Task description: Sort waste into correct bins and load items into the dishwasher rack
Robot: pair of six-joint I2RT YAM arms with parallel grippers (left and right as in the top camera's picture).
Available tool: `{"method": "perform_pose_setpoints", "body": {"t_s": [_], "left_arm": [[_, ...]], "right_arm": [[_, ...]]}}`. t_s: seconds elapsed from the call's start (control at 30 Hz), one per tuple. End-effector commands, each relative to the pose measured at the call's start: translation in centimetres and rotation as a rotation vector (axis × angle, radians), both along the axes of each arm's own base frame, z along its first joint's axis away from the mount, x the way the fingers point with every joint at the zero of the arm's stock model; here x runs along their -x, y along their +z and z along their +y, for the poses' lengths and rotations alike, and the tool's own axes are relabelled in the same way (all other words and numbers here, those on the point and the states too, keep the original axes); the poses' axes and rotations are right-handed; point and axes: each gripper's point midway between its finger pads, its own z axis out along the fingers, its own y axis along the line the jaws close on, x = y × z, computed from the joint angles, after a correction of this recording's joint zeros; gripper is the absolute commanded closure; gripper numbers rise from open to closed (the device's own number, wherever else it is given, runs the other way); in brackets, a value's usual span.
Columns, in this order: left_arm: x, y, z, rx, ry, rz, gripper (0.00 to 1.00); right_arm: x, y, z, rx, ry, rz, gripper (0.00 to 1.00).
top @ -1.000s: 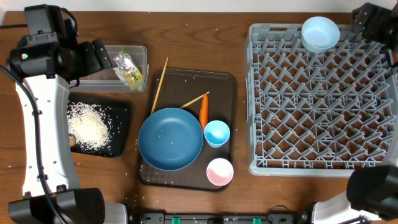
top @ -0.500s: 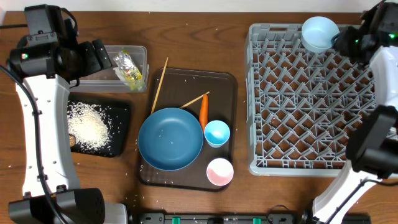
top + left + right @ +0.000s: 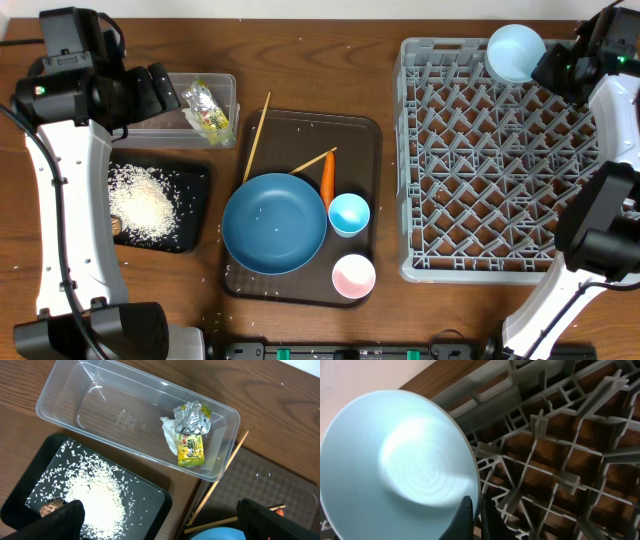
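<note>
A light blue bowl (image 3: 515, 52) leans at the far edge of the grey dishwasher rack (image 3: 405, 150). My right gripper (image 3: 475, 515) is shut on the bowl (image 3: 395, 465), pinching its rim. My left gripper (image 3: 160, 522) hangs open and empty over the near edge of the clear tub (image 3: 55, 390), which holds the wrapper (image 3: 192, 435) and white paper wad (image 3: 170, 435). Rice (image 3: 95, 495) and a brown lump (image 3: 50, 508) lie in the black tray (image 3: 150, 500). The blue plate (image 3: 274, 223), carrot (image 3: 327, 178), blue cup (image 3: 349, 213), pink cup (image 3: 353, 276) and chopsticks (image 3: 255, 135) are at the table's middle.
A dark brown serving tray (image 3: 365, 135) carries the plate, carrot and both cups. One chopstick leans over its far edge. Stray rice grains dot the wooden table. Upright pegs fill the rack (image 3: 560, 450) beside the bowl.
My right arm has come in from the far right corner to the bowl, and its jaws have closed on the rim. The left arm has not moved.
</note>
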Motion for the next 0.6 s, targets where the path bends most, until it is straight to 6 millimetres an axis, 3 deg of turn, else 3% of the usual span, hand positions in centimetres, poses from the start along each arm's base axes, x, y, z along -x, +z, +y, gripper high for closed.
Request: {"method": "perform_pose_setpoints", "body": {"t_s": [0.0, 0.33, 0.37, 0.4, 0.43, 0.57], "left_arm": [[0.2, -0.8, 0.2, 0.006, 0.009, 0.023, 0.02], [0.1, -0.8, 0.2, 0.006, 0.009, 0.022, 0.02], [0.2, -0.8, 0.2, 0.006, 0.009, 0.023, 0.02], [0.2, -0.8, 0.2, 0.006, 0.009, 0.023, 0.02], [0.2, -0.8, 0.2, 0.006, 0.009, 0.023, 0.02], [0.1, -0.8, 0.2, 0.006, 0.009, 0.022, 0.02]], "right_arm": [[-0.2, -0.1, 0.4, -0.005, 0.007, -0.001, 0.99], [-0.1, 0.4, 0.5, 0.008, 0.023, -0.007, 0.99], [0.0, 0.3, 0.5, 0.005, 0.023, -0.002, 0.93], [0.2, 0.1, 0.6, 0.003, 0.023, 0.009, 0.76], [0.4, -0.1, 0.7, 0.001, 0.024, 0.022, 0.65], [0.4, -0.7, 0.8, 0.001, 0.024, 0.036, 0.64]]}}
